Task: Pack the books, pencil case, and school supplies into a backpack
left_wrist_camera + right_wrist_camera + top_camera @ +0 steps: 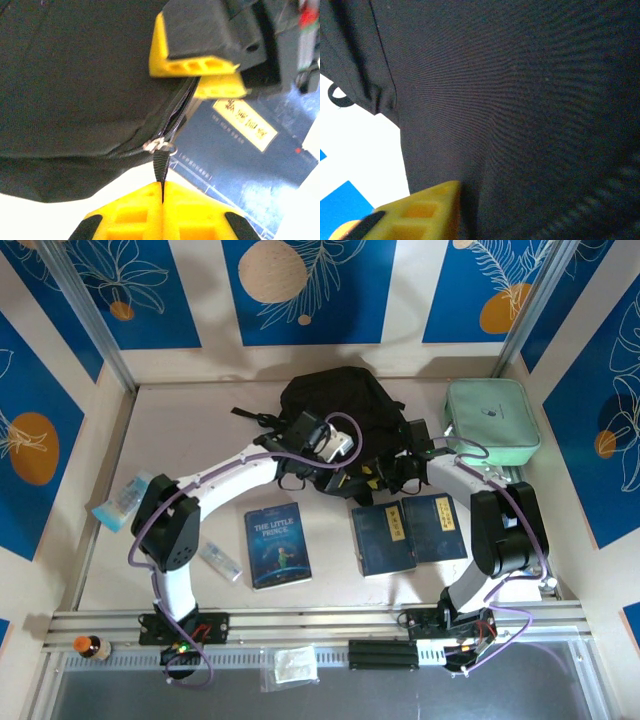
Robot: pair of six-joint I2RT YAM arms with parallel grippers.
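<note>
Left pincer [162, 186] is clamped tight on the black zipper pull [160, 170], pads meeting with the strap between them. The metal slider [159, 146] sits just past the fingertips on the zip line of the backpack [75, 100].

Right pincer [197, 77] is directly across from the left one, at the same zip edge. Its yellow fingers [192, 64] stand narrow, with the zip edge running up toward the gap between them. It possibly pinches fabric, but I cannot tell from these angles. The right wrist view has black cloth pressed close against one yellow finger [420, 215].

The backpack lies on the far side of both pincers, at the middle back of the counter [200, 420]. The yellow-label book [383, 538] is just under the right pincer, toward the arm bases, flat. A third dark-blue book [437, 527] is touching its right edge. The Little Prince book [277, 545] is toward the bases and left of the left pincer, apart from the other two. The clear plastic box [219, 561] is further left, near the left arm's elbow. The light-blue packet [120, 502] is far left by the wall. The mint-green case [492, 420] is right of the right pincer, at the right wall.
</note>
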